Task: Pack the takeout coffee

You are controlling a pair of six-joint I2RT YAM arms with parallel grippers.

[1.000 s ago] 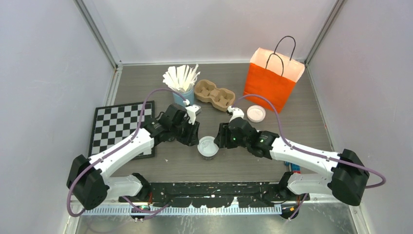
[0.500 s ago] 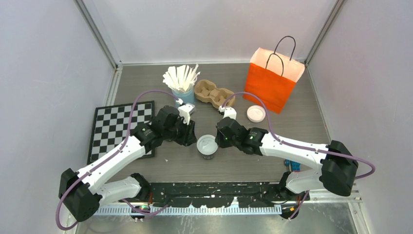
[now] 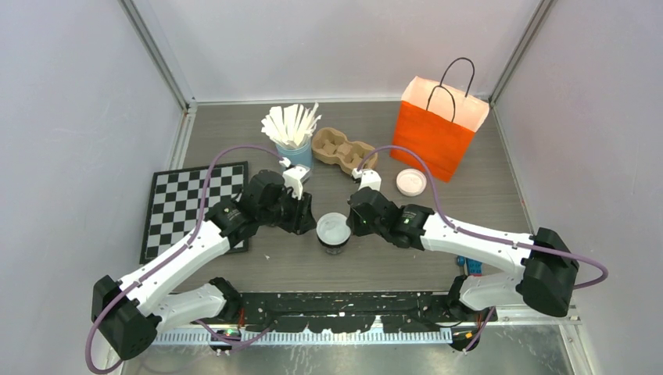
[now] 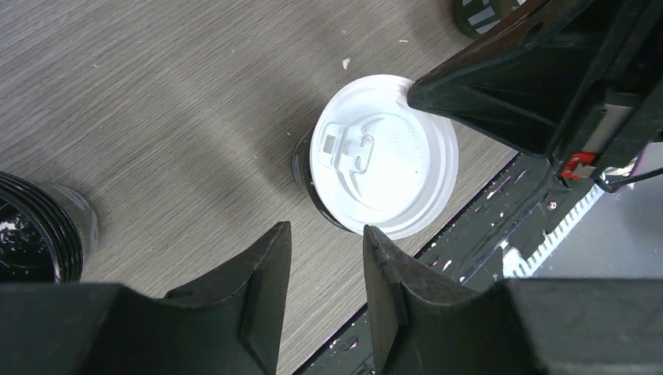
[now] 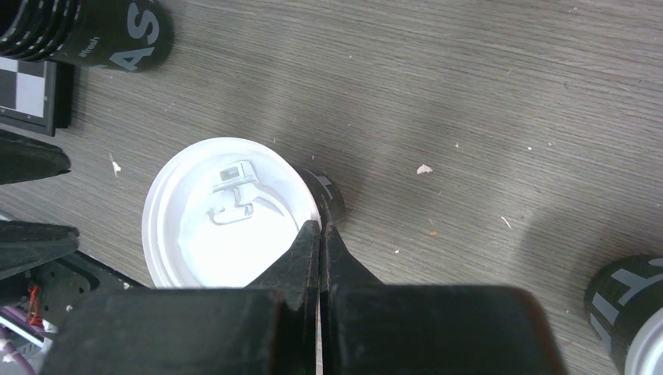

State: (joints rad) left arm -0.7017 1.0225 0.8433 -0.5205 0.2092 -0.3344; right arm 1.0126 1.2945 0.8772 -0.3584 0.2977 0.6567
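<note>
Watching right gripper [image 5: 319, 228], fingers pressed together, tips at lid [image 5: 227, 226] rim: off-centre push could tip cup [image 5: 330, 199]. Left gripper [image 4: 324, 234] jaws parted beside cup, holding nothing; I get no brace.

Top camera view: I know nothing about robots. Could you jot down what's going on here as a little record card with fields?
coffee cup: dark, upright on the table, between the two grippers
white lid: sitting on the cup
left gripper: open, empty, just beside the cup
right gripper: shut, tips at the lid's rim
orange bag: standing at the back right, top open
cardboard carrier: empty, left of the bag
light-blue cup: holds white sticks, beside the carrier
</note>
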